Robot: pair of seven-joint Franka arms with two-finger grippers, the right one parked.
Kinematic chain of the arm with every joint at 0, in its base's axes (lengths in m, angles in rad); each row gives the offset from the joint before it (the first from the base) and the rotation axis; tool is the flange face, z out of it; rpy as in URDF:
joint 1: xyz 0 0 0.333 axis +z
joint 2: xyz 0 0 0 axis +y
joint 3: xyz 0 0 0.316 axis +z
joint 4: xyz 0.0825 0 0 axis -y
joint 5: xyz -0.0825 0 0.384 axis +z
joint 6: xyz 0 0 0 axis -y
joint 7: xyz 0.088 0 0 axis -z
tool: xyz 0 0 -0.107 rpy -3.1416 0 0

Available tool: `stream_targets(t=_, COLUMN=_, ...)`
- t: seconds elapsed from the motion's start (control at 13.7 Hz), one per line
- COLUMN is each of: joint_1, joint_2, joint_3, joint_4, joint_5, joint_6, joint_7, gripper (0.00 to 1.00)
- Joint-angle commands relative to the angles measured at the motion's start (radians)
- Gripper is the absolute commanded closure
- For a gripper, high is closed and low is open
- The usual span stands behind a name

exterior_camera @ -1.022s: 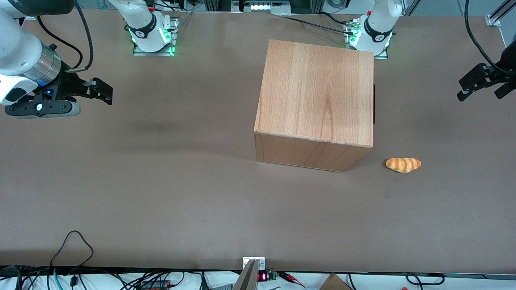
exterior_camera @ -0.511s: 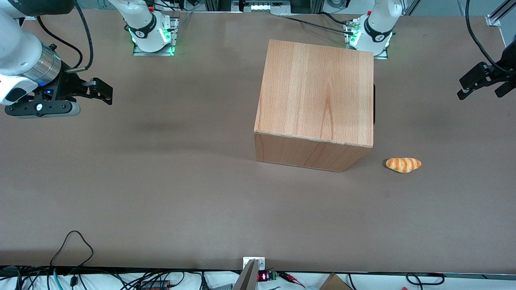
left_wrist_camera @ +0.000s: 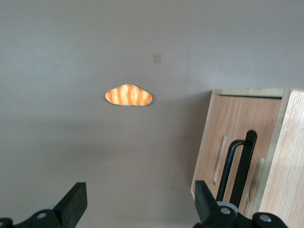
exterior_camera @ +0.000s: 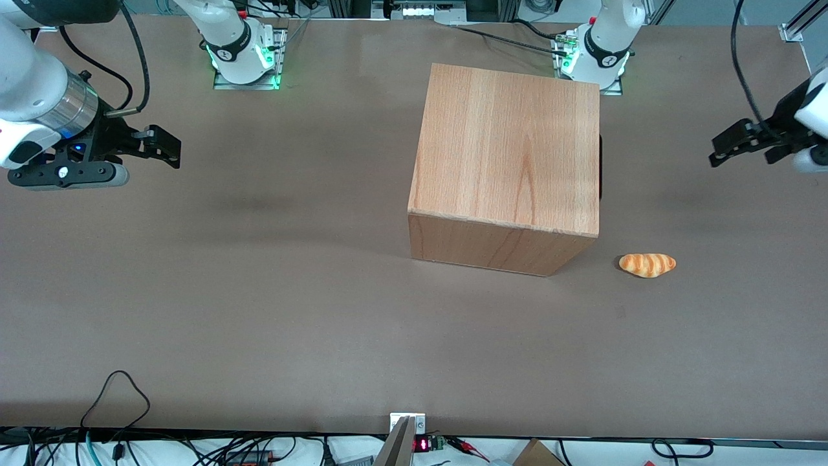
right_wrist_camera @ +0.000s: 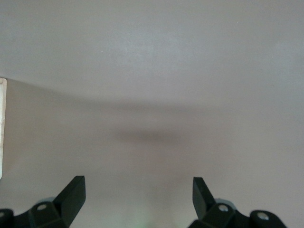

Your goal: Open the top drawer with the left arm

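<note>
Brown worktop (exterior_camera: 259, 310) under everything. At mid-worktop, an orange-toned cabinet (exterior_camera: 508, 155), its top and one plain side shown in the front view. On the cabinet's face toward the working arm's end, a thin black strip: the edge of the handle (exterior_camera: 601, 167), seen end-on from the front. Drawer (left_wrist_camera: 235, 142) shut, flush in the cabinet, front panel pale wood, black bar handle running along it in the wrist view. A second recessed grip faintly visible on the panel beside the bar.

Near the cabinet's nearer corner, toward the working arm's end, a small striped bread roll (exterior_camera: 647, 265), lying flat, apart from the cabinet and nearer to the front camera than the drawer face.

Farther toward the working arm's end, the left arm (exterior_camera: 812, 107), reaching in low over the worktop from the edge of the front view, white link with black cable arcing above it. Tool (exterior_camera: 717, 151) pointed toward the drawer face, level with the cabinet's middle, well apart from the handle, touching nothing. Fingers (left_wrist_camera: 76, 202) spread wide, nothing between them; worktop, roll and drawer front visible through the gap in the wrist view.
</note>
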Motion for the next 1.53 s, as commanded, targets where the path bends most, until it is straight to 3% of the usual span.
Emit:
stream_targets(t=0.0, joint_1=-0.005, joint_2=0.0, joint_3=-0.003, joint_4=-0.04, joint_5=-0.038, joint_6=0.002, joint_7=0.048, gripper=0.0)
stream_targets(t=0.58, joint_1=-0.007, joint_2=0.006, joint_3=-0.031, joint_4=-0.215, joint_5=-0.181, joint_6=0.143, joint_7=0.128, gripper=0.0)
stream_targets(t=1.46, joint_1=-0.017, joint_2=0.086, joint_3=-0.052, joint_4=-0.266, joint_5=-0.273, joint_6=0.225, joint_7=0.189, gripper=0.0)
